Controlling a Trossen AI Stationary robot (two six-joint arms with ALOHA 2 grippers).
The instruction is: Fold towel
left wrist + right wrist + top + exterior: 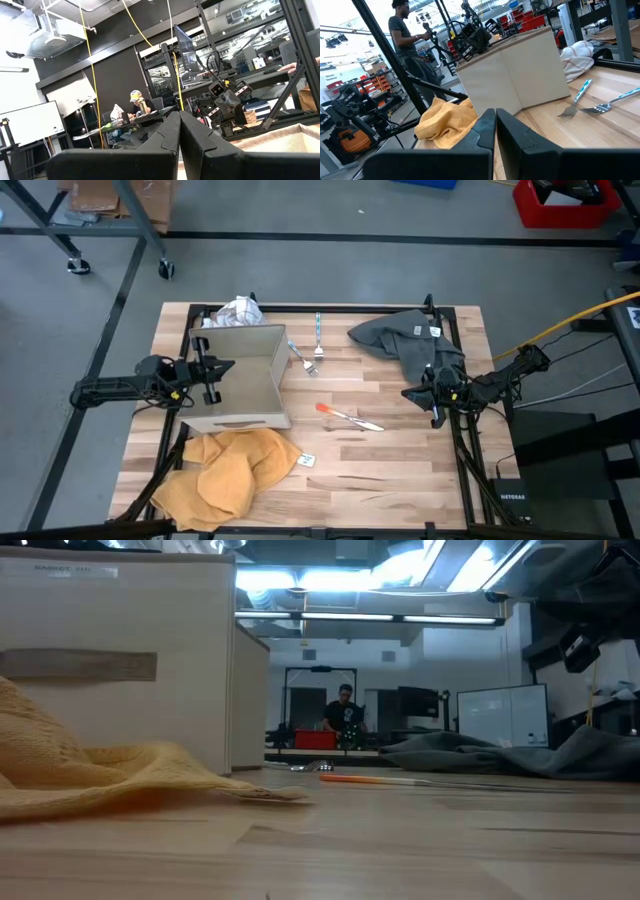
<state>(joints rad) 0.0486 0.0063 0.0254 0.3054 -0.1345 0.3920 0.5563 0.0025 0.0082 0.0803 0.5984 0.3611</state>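
A yellow towel (225, 470) lies crumpled on the table's near left part, also in the low view (90, 775) and the right wrist view (447, 120). A grey towel (410, 340) lies bunched at the far right (500, 755). My left gripper (215, 368) is shut and hovers at the left edge, above the left part of a beige box (240, 380); its fingers meet in the left wrist view (179, 116). My right gripper (425, 395) is shut at the right edge, just on the near side of the grey towel, with nothing between its fingers (495, 112).
The beige box stands left of centre (120, 660). A white crumpled cloth (238, 310) lies behind it. Two forks (312, 350) lie at the far middle, and an orange-handled tool (345, 415) at the centre. Bare wood shows at the near right. A person stands beyond the table (402, 35).
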